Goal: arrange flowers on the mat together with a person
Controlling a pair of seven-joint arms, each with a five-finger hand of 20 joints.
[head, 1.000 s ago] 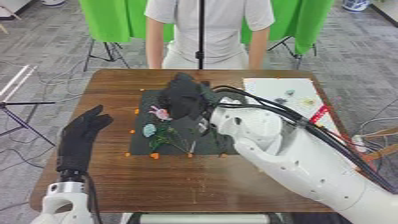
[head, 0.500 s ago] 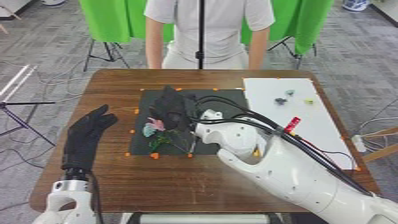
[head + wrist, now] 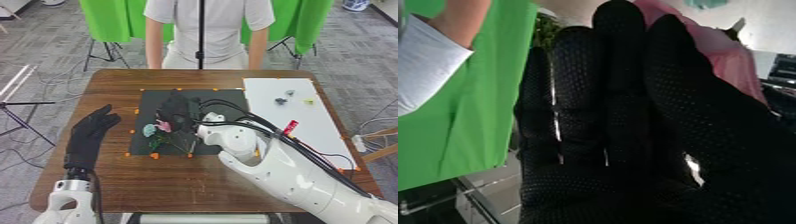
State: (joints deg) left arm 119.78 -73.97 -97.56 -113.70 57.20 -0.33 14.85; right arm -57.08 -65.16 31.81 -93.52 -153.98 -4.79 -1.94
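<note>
- Pink flower (image 3: 163, 125): on the dark mat (image 3: 222, 96), left of its middle; close by the right hand (image 3: 179, 109), contact not certain.
- Pale blue flower (image 3: 149, 130): just beside the pink one, toward the mat's left edge.
- Green stems and leaves (image 3: 157, 144): spread over the mat's near left part.
- Right hand: over the mat, left of and above its middle. Fingers read as straight and close together in the wrist view, pink petals just beyond them; cannot tell whether they bear on a stem.
- Right arm (image 3: 293, 175): white, crosses the mat's near right corner, black cables along it, red tag (image 3: 290, 127) to the mat's right.
- Orange marks (image 3: 155, 156): along the mat's edges.
- Left hand (image 3: 89, 131): left of the mat, apart from it, above the brown table (image 3: 178, 192); fingers extended, relaxed.
- White sheet (image 3: 313, 137): right of the mat, bearing three small pieces, two greyish (image 3: 281, 101), one yellowish (image 3: 309, 101).
</note>
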